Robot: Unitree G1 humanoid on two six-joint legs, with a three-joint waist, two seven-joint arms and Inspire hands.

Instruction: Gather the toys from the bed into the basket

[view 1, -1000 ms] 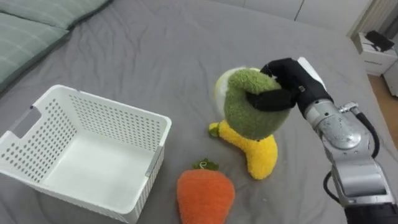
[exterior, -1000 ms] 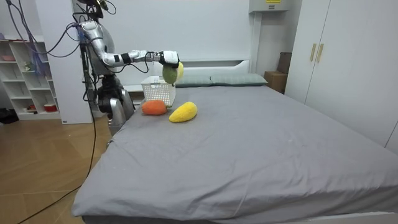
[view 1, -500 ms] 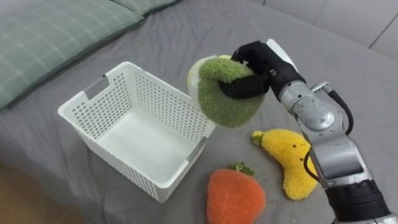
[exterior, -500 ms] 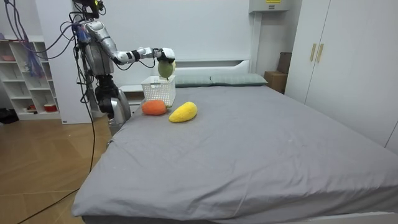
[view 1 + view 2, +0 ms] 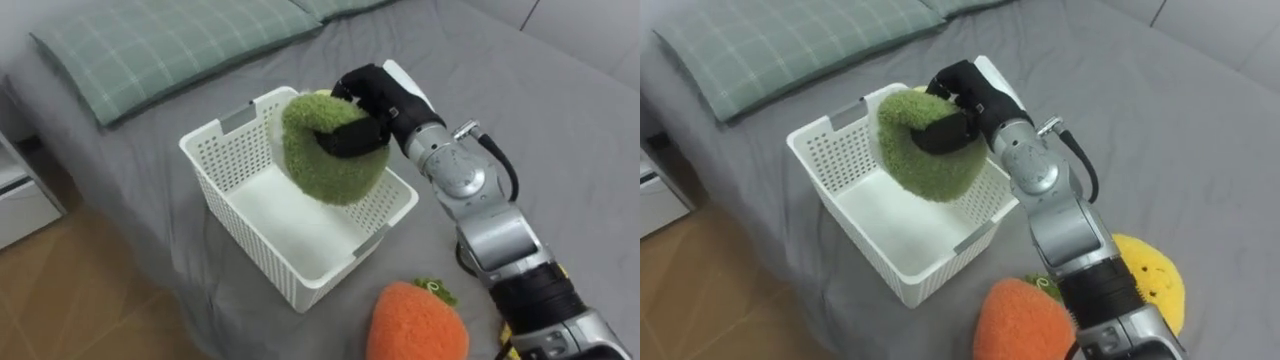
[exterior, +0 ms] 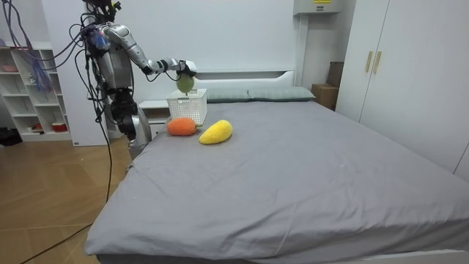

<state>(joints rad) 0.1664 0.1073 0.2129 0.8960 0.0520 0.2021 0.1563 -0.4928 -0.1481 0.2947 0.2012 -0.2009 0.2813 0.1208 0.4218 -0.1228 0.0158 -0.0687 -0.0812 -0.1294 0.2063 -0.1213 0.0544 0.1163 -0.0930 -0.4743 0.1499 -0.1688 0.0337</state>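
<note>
In the left eye view, the right hand point(image 5: 365, 100) is curling its fingers round a green plush toy point(image 5: 330, 165) and holding it in the air over the white basket point(image 5: 238, 228), above its 1 o'clock part. The basket is sitting on the grey bed point(image 5: 560, 110), with a checked pillow point(image 5: 170, 45) at its 11 o'clock and an orange plush toy point(image 5: 418, 325) lying near its 5 o'clock.

In the room view, the robot is standing beside the bed's head end, at the room view's left, reaching one arm out over the basket. A yellow plush toy point(image 6: 215, 132) is lying at 3 o'clock of the orange one.

In the right eye view, the yellow toy is showing behind the forearm, at the basket's 4 o'clock.
</note>
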